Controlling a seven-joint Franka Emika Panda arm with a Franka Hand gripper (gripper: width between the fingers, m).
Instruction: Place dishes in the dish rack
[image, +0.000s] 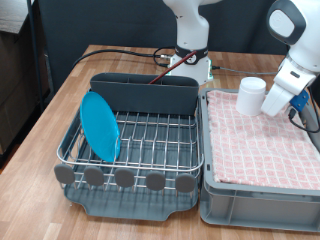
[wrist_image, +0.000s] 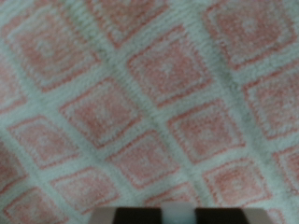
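- A wooden table (image: 70, 95) carries everything; the dish rack (image: 135, 145) sits toward the exterior view's left, its silver wire grid resting on a dark grey tray.
- A row of round grey end caps (image: 124, 178) lines the rack's edge nearest the exterior view's bottom, and the tall grey caddy (image: 145, 93) runs along the edge toward the top.
- The light-blue plate (image: 100, 126) stands on edge in the rack's wires, toward the exterior view's left, leaning slightly.
- A slim reddish-brown spoon (image: 170, 66) pokes out of the caddy, slanting up toward my white base (image: 190, 62).
- Just beside the rack, on the exterior view's right, is a grey bin (image: 262, 190) lined with the pink checked cloth (image: 262, 135); the bin's wall touches or nearly touches the rack's tray.
- The white mug (image: 251, 96) is above the cloth at the bin's far end, near the exterior view's top right; I cannot tell whether it rests on the cloth or is lifted off it.
- My gripper (image: 272, 103) is right against the mug, on its side toward the exterior view's right.
- My fingers are nearly closed; I cannot tell whether part of the mug sits between them.
- The wrist view is blurred and filled with the checked cloth; only a dark-and-pale strip of my hand shows at the frame edge, and the mug does not appear there.
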